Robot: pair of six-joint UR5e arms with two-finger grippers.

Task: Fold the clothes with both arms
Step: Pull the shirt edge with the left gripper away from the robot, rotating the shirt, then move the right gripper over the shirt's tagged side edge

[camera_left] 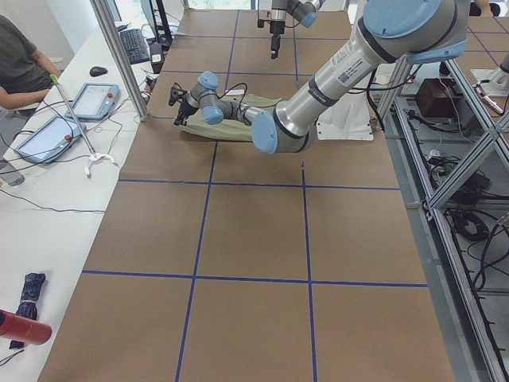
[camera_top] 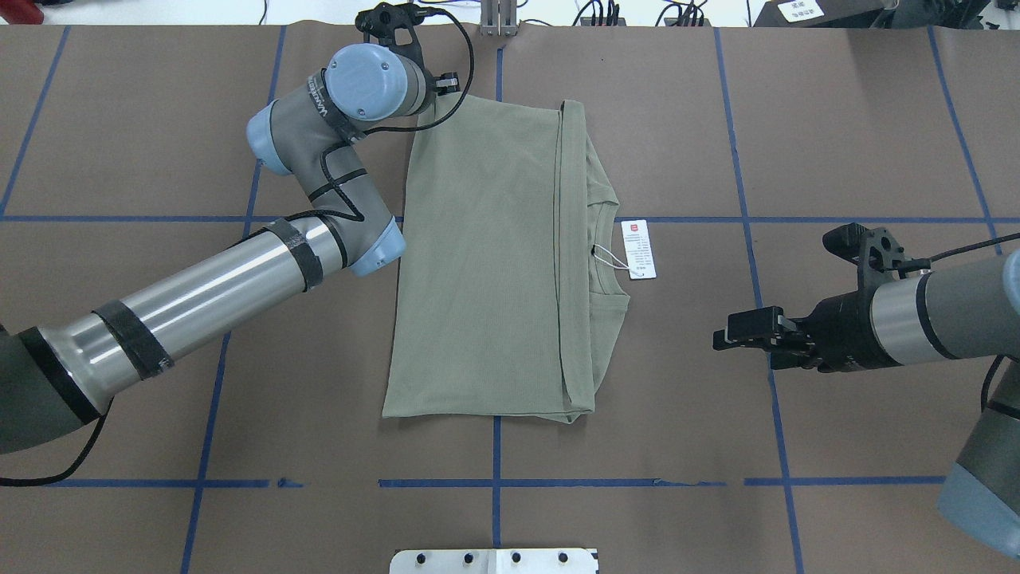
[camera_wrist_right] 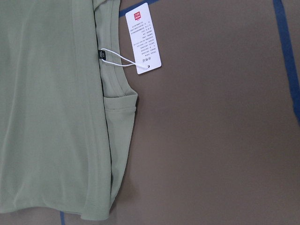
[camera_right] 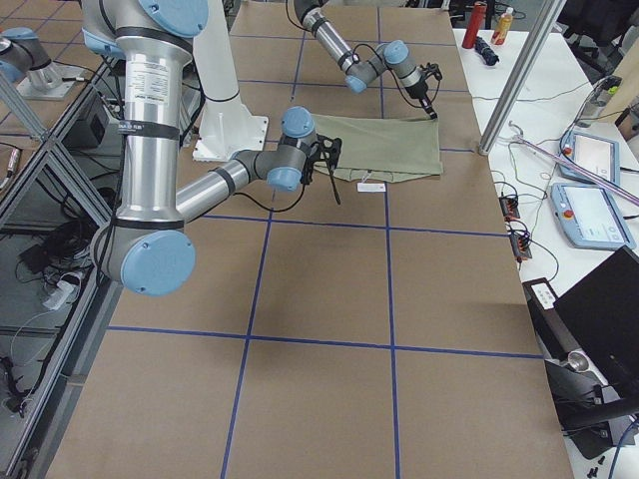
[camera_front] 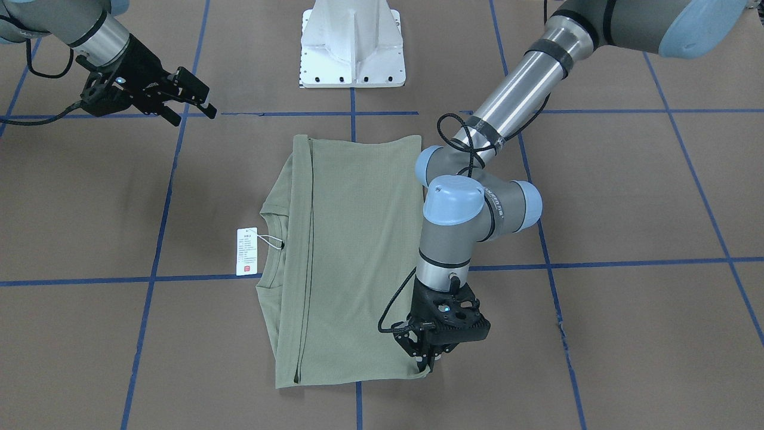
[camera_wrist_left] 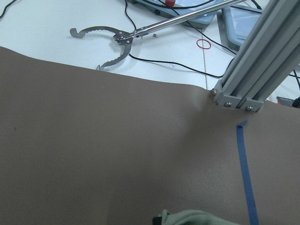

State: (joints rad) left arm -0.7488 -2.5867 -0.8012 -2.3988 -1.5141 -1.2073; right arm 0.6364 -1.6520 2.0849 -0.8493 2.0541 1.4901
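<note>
The sage-green shirt [camera_front: 352, 257] lies folded into a long rectangle mid-table, collar and white hang tag [camera_front: 246, 251] sticking out on the side toward my right arm. My left gripper [camera_front: 427, 358] points down at the shirt's far corner on my left side. Its fingers look shut on that corner, and a bunch of green cloth [camera_wrist_left: 192, 218] shows at the bottom of the left wrist view. My right gripper [camera_top: 721, 339] hovers open above bare table, well clear of the collar side. The right wrist view looks down on the shirt's collar edge [camera_wrist_right: 117, 117] and the tag [camera_wrist_right: 143, 40].
Blue tape lines [camera_top: 494, 482] grid the brown table cover. The white pedestal base [camera_front: 352, 48] stands at the robot's side. An aluminium post [camera_wrist_left: 262, 61] and a metal reacher tool [camera_wrist_left: 117, 40] sit just past the far edge. A person [camera_left: 24, 64] sits at the side bench.
</note>
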